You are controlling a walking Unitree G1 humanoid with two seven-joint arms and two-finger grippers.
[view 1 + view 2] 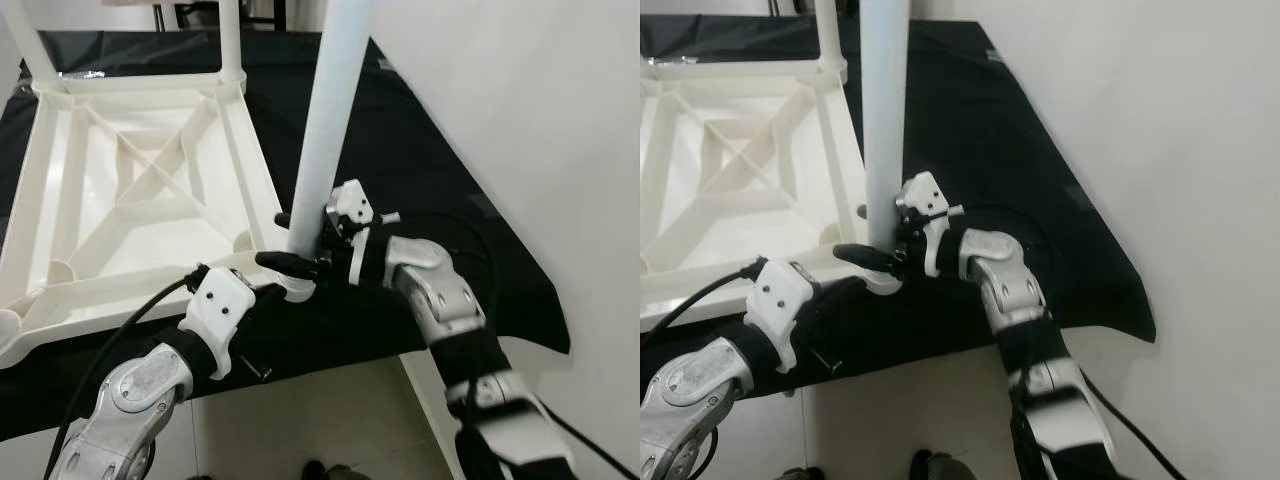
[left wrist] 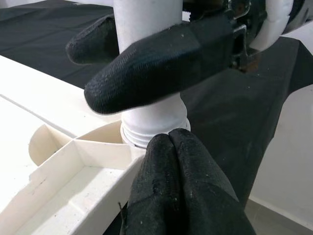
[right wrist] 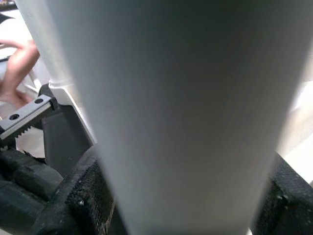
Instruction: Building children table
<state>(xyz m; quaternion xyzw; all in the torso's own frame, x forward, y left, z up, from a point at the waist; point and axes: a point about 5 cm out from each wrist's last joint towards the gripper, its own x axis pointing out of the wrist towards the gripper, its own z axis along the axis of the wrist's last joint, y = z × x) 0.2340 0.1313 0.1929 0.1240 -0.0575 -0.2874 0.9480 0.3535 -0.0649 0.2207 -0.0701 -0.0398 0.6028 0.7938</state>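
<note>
- The leg (image 1: pixel 330 120) stands upright in the near corner socket (image 2: pixel 146 139) of the upturned tabletop (image 1: pixel 130 190), and its threaded end shows just above the socket rim, so I judge it is not yet fully seated.
- The right gripper (image 1: pixel 300 245) clasps the leg low down, one finger on each side, just above the socket; a grip that low suits turning or steadying the leg while it goes home.
- The left gripper (image 2: pixel 168 142) has its two fingers pressed together with nothing between them, tips against the socket rim right under the right fingers; it looks to be bracing the tabletop so it will not shift.
- The tabletop lies underside up on a black cloth (image 1: pixel 440 180), ribs exposed, with another leg (image 1: pixel 231 40) already standing at the far corner.
- The leg's top is cut off, the thread is partly hidden by the left fingers, and the wrist view along the right fingers is nearly all blurred leg.
- A person's hand (image 3: pixel 17 63) shows faintly beyond.
</note>
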